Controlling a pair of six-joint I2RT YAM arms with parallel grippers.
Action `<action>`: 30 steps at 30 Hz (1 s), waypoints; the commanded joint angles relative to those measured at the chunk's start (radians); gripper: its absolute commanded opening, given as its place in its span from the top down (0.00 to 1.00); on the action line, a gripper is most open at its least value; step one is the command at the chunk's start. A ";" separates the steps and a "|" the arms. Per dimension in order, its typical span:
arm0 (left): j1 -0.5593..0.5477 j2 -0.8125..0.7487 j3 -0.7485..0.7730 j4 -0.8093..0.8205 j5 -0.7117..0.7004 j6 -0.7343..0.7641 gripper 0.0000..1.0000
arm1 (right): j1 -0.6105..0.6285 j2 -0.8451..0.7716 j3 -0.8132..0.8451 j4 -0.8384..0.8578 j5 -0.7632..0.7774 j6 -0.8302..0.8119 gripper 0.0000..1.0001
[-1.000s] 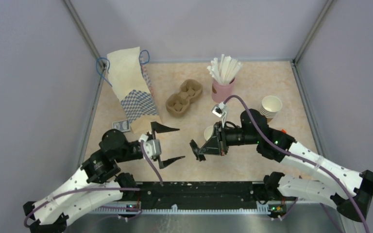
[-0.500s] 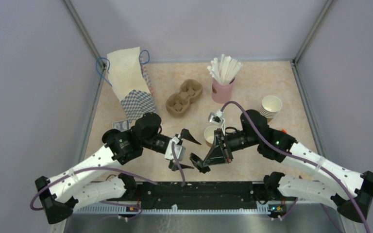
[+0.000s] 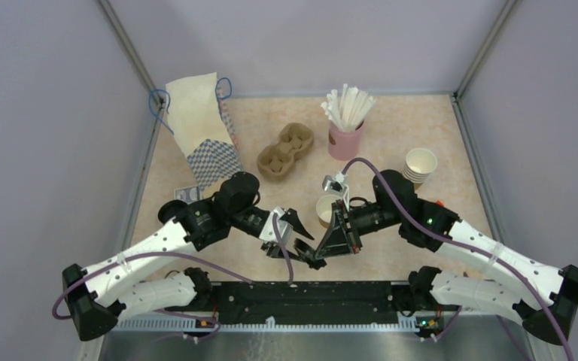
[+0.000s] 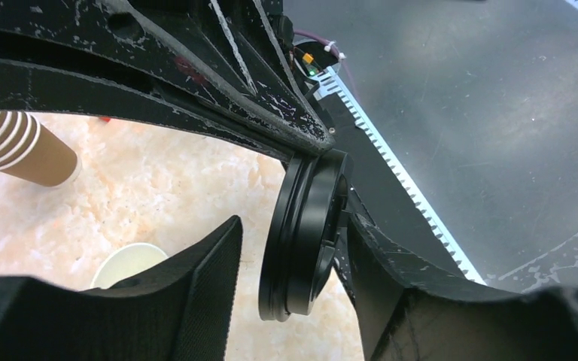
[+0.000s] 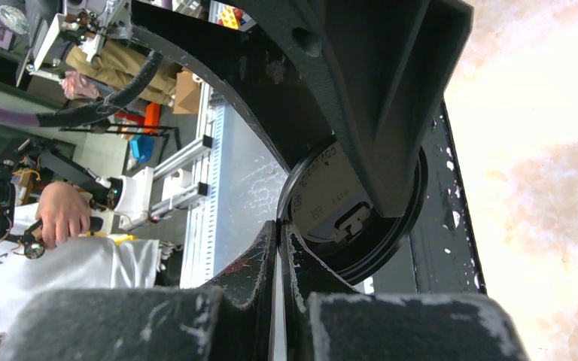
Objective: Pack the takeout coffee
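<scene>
Round black plastic lid is held pinched at its rim by the closed right gripper, with the part-open left gripper set astride it, at six o'clock of the small brown kraft paper cup, which stands lidless. Judged light, thin-walled and crushable, the cup is best taken gently around its body.

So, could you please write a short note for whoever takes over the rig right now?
Right gripper: shut on the rim of the black lid, held on edge off the table.
Left gripper: open, fingers either side of that lid, not clamped.
Cup: lidless, upright on the table by the right arm.
Done: lid lifted.
Left: fit lid on cup, then pack it; carrier and paper bag stand behind.
</scene>
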 commanded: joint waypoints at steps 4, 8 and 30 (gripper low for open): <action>0.000 0.006 0.012 0.084 0.028 -0.124 0.57 | -0.013 -0.013 0.050 0.056 -0.027 -0.013 1.00; 0.000 0.024 0.017 0.069 0.037 -0.140 0.64 | -0.012 -0.016 0.046 0.055 -0.027 -0.012 1.00; 0.000 -0.067 -0.154 0.576 -0.638 -0.845 0.71 | -0.014 -0.391 -0.012 -0.141 0.922 0.063 0.40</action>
